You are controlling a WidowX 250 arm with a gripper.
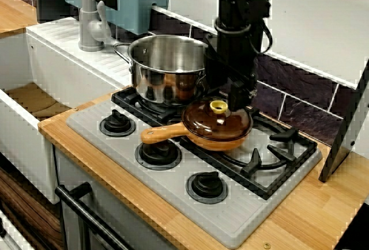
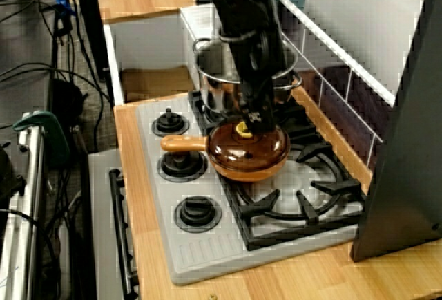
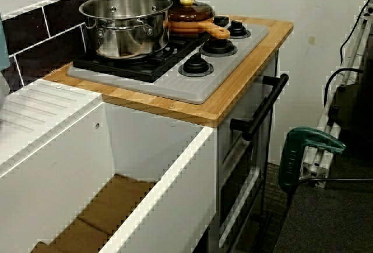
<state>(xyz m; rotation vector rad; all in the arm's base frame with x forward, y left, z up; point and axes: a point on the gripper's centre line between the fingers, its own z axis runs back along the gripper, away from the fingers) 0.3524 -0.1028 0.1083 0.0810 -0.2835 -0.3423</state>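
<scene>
1. Dials (image 1: 158, 153) line the stove (image 1: 173, 204) front.
2. Pan (image 1: 222, 141) sits on the grate (image 1: 271, 169) with its handle (image 1: 161, 134) pointing left and its lid (image 1: 204, 122) on; the pot (image 1: 167, 68) stands behind.
3. Gripper (image 1: 238, 101) hangs at the lid's yellow knob (image 1: 219, 107); I cannot tell whether it is open or closed. It looks like an approach, and a grasp would need centring.

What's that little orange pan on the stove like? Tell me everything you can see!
The pan is small, round, orange-brown and wood-like, with a straight handle pointing toward the stove dials. A shiny dark-brown domed lid with a yellow knob covers it. It sits level on the black grate beside the steel pot. The robot's fingers hang at the knob; touching or not, I cannot tell.
</scene>
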